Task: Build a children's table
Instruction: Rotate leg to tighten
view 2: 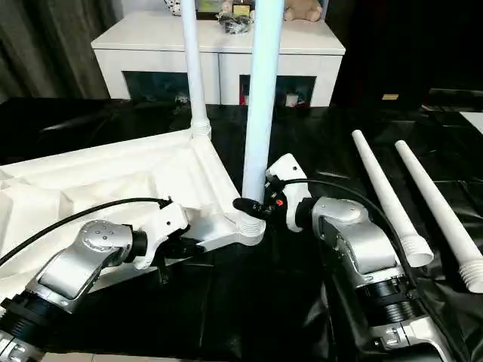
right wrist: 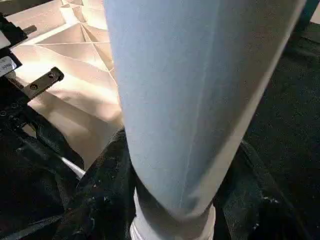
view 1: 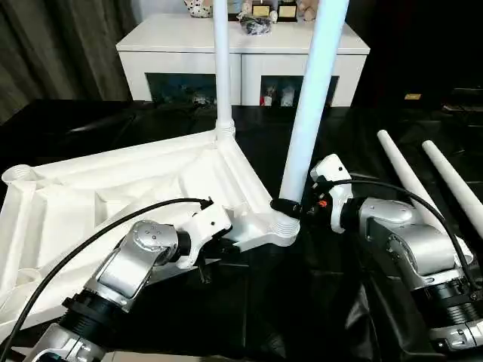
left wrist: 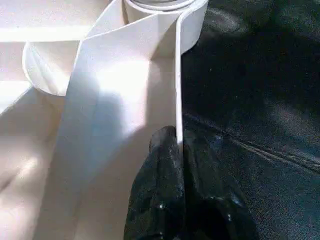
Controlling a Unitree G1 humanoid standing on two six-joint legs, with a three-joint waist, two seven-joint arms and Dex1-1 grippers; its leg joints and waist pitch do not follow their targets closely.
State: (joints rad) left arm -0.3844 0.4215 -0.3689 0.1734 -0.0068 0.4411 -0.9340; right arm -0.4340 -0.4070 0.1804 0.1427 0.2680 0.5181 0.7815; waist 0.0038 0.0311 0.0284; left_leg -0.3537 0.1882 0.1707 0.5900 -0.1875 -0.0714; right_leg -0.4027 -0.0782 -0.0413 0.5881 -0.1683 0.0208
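Note:
The children's table top (view 1: 113, 188) lies upside down on the black work table, ribbed underside up. One white leg (view 1: 222, 68) stands upright in the far corner socket. A second leg (view 1: 313, 98) stands in the near corner socket (view 1: 281, 226), and my right gripper (view 1: 290, 206) is shut around its base, just above the socket. My left gripper (left wrist: 176, 137) is shut on the thin rim wall of the top, a little to the left of that same socket.
Two loose white legs (view 1: 411, 177) (view 1: 456, 188) lie side by side on the black cover (view 1: 317, 302) to the right of my right arm. A white cabinet (view 1: 241, 53) with glass doors stands behind the table.

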